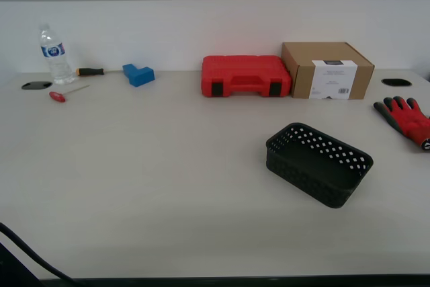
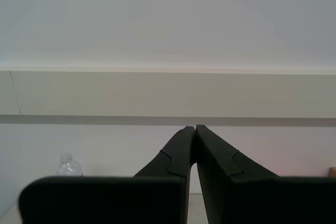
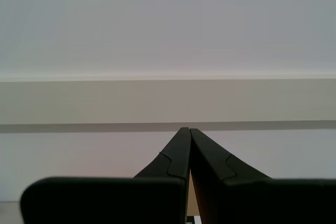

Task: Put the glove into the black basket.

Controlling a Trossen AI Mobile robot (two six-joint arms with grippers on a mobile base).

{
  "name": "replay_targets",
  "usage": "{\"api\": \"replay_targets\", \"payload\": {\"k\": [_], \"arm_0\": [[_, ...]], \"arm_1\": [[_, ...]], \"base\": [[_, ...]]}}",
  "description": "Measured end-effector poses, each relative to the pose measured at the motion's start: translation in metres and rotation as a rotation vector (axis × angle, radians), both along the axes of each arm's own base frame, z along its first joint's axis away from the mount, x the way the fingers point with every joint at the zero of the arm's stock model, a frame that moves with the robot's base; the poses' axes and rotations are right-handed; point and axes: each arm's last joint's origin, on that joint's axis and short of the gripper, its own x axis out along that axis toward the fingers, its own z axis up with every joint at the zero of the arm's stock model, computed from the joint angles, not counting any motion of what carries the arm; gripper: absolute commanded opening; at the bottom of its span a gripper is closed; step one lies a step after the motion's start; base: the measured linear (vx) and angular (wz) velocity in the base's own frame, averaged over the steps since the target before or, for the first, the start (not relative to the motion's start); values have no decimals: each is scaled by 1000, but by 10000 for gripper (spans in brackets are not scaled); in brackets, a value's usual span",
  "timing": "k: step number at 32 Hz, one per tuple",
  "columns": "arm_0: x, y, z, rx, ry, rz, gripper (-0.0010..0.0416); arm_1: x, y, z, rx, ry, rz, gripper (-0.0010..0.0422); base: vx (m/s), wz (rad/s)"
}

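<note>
The red glove with black fingertips lies flat on the table at the exterior view's far right, partly cut off by the frame edge. The black basket with round holes stands empty on the table, to the left of the glove and nearer the front. Neither gripper shows in the exterior view. My first gripper is shut and empty, pointing at the back wall. My second gripper is also shut and empty, pointing at the wall. Neither wrist view shows the glove or the basket.
A red plastic tool case and a cardboard box stand at the back. A water bottle, a blue block and two screwdrivers lie at the back left. A dark cable crosses the front left corner.
</note>
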Motion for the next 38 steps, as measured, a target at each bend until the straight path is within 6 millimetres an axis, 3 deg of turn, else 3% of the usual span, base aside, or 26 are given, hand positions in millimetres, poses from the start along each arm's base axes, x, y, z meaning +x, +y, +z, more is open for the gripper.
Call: {"api": "replay_targets", "payload": {"k": [9,13,19,27,33,38], "arm_0": [[0,-4,-2,-4,18,-20,1],[0,-12,-7,-29,76,-143,1],[-3,-43,-15,-58,231,-396,1],[-6,-86,-24,25,449,-563,1],[11,-106,-48,79,689,-538,1],[43,-125,-74,107,866,-536,1]], "arm_1": [[0,0,0,0,0,0,0],[0,0,0,0,0,0,0],[0,0,0,0,0,0,0],[0,0,0,0,0,0,0],[0,0,0,0,0,0,0],[0,0,0,0,0,0,0]], "base": [[0,0],[0,0],[0,0],[0,0],[0,0],[0,0]]}}
